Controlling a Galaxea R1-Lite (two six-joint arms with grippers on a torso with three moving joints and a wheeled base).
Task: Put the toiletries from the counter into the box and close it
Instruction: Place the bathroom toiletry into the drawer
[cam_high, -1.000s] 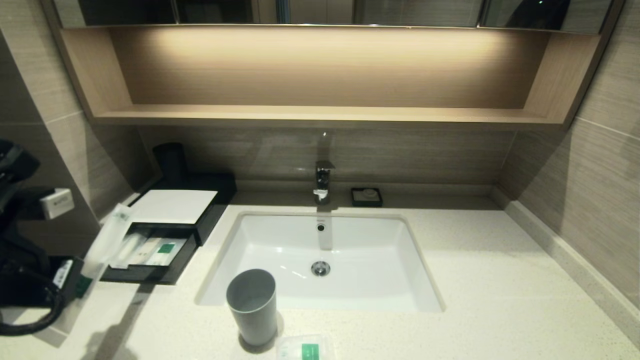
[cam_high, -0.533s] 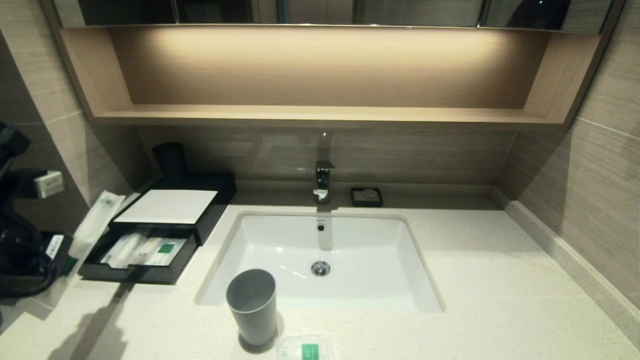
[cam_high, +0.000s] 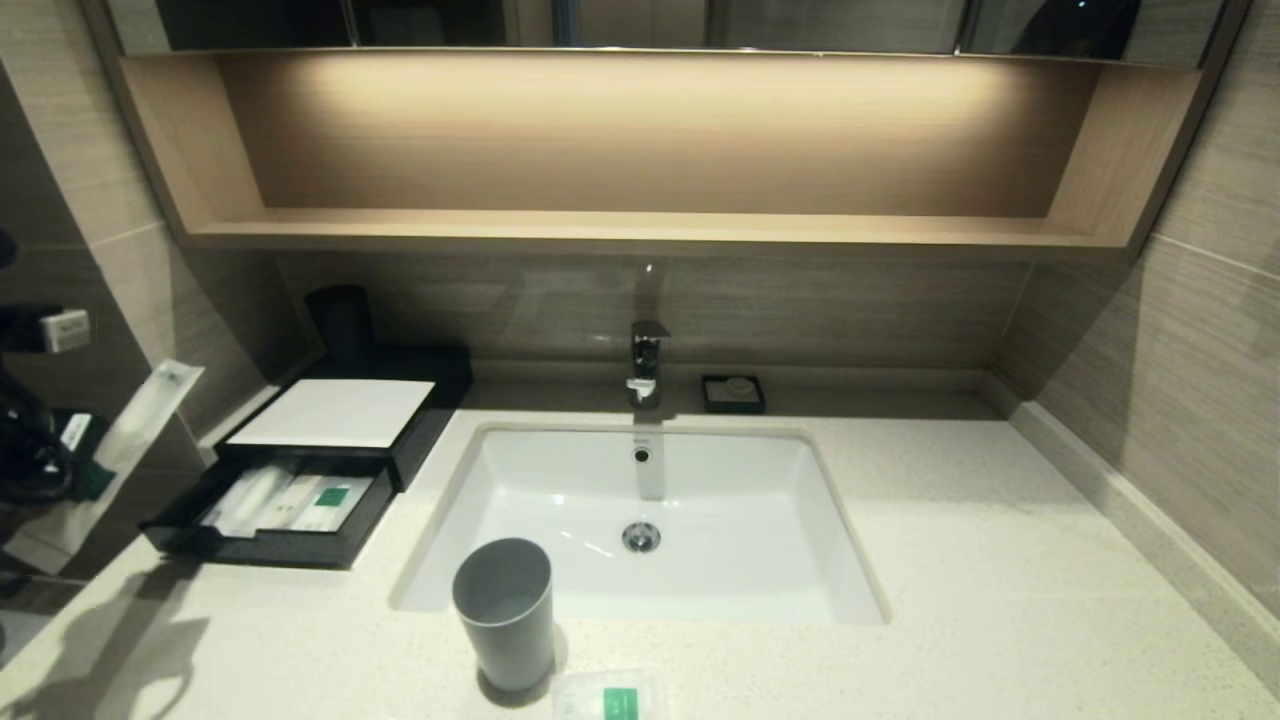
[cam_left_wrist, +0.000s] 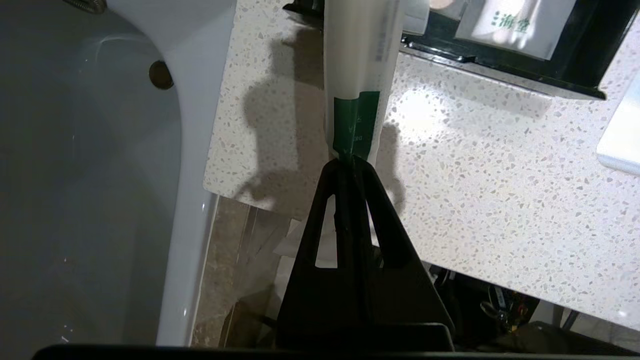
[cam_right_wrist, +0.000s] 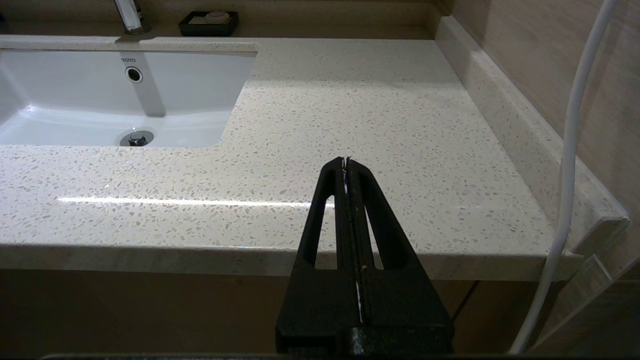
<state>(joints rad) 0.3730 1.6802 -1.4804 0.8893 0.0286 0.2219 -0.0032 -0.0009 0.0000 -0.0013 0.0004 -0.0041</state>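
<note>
My left gripper (cam_left_wrist: 350, 161) is shut on the green-labelled end of a long toiletries packet (cam_left_wrist: 362, 50). In the head view that packet (cam_high: 150, 412) hangs slanted in the air at the far left, off the counter's left end and left of the box (cam_high: 340, 412). The box's drawer (cam_high: 270, 545) stands pulled out, with packets (cam_high: 290, 500) lying in it. A small squarish packet (cam_high: 610, 698) lies on the counter (cam_high: 1000, 560) at its front edge, by the grey cup. My right gripper (cam_right_wrist: 346, 161) is shut and empty, in front of the counter's right part.
A grey cup (cam_high: 503, 610) stands in front of the white sink (cam_high: 800, 530). The faucet (cam_high: 647, 362) and a small black soap dish (cam_high: 733, 393) are at the back wall. A black cylinder (cam_high: 340, 320) stands behind the box. A wooden shelf (cam_high: 640, 232) overhangs the back.
My left arm has swung left and upward, carrying the long packet away from the open drawer and past the counter's left end. The right arm has not moved.
</note>
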